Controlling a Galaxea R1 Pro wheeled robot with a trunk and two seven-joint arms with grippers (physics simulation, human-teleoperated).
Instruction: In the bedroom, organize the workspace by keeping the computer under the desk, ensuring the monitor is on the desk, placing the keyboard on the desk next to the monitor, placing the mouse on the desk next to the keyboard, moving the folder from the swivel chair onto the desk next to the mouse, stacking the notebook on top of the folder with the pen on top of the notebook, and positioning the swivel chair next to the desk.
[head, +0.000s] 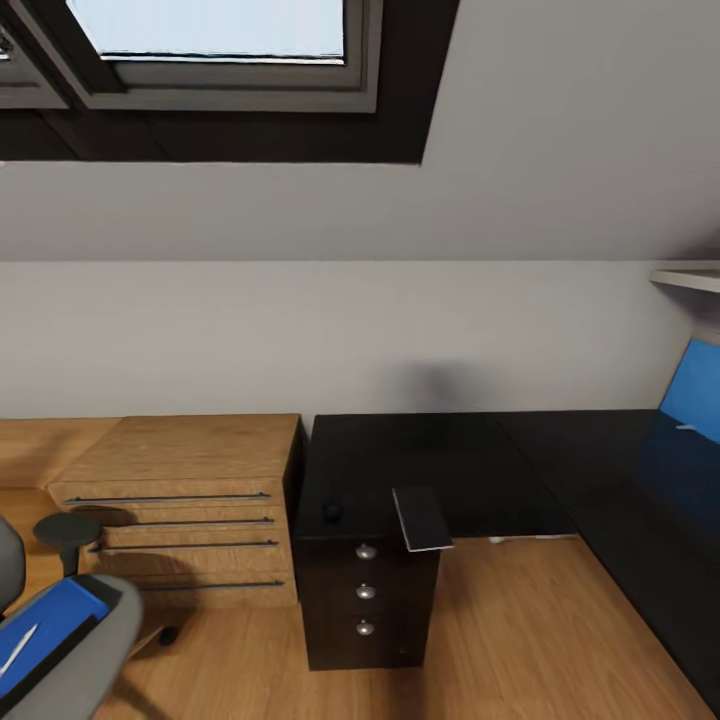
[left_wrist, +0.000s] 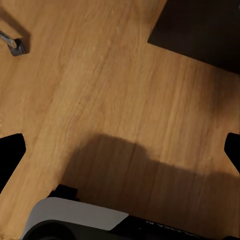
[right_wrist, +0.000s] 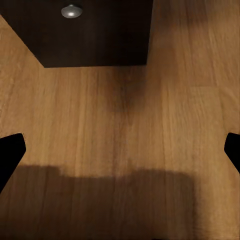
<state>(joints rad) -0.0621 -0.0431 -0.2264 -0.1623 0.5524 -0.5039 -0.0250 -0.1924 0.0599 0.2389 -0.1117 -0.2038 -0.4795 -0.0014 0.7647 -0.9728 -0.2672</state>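
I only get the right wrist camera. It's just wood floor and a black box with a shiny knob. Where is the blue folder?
Observer: In the head view, the folder lies on the swivel chair, low at the robot's left.
Operator: Is anything on the desk?
Observer: Yes, a grey notebook lies on the desk, poking out over its front edge.
Operator: And the mouse?
Observer: The mouse sits on the desk too, left of the notebook and not touching it.

Head camera high, facing desk (head: 420, 470) and wall. Both wrist cameras point down, close over floor (left_wrist: 120, 100); right wrist shares the black drawer unit (right_wrist: 95, 35) with head.
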